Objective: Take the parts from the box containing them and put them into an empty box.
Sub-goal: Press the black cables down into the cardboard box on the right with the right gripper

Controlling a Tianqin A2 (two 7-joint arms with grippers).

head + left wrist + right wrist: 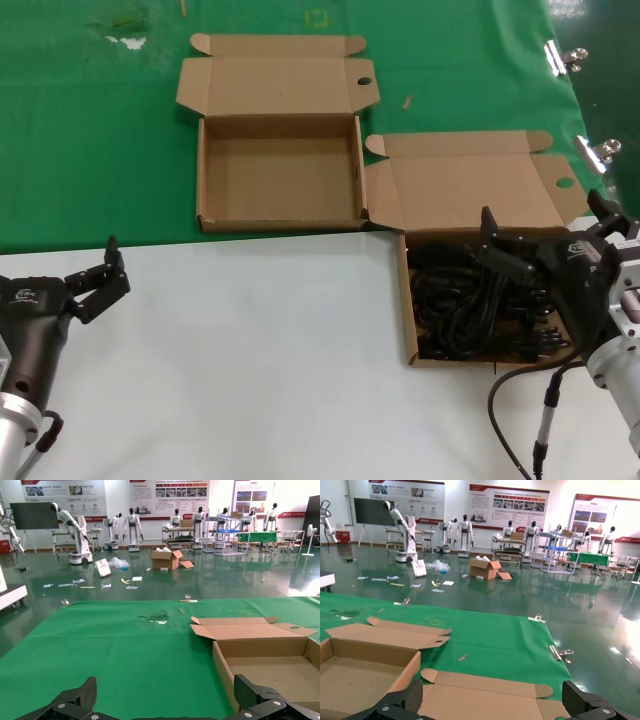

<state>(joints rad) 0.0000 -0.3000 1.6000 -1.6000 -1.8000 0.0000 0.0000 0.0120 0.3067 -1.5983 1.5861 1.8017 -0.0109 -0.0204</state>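
Over the near-right box [408, 300] of cables [470, 305]: right gripper [545, 240], fingers apart, nothing gripped yet. Far left, empty box [205, 175]; near left, left gripper [100, 275] idle, fingers apart. Next, likely: lower, clamp one bundle.

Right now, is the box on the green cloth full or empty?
Empty. The box lies open with its lid flap folded back, and only bare cardboard shows inside. The cables are all in the other box.

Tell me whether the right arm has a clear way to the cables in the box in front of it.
Probably yes. The right gripper hangs open directly over the cables, the box has its lid flap folded back, and nothing lies between fingers and bundles.
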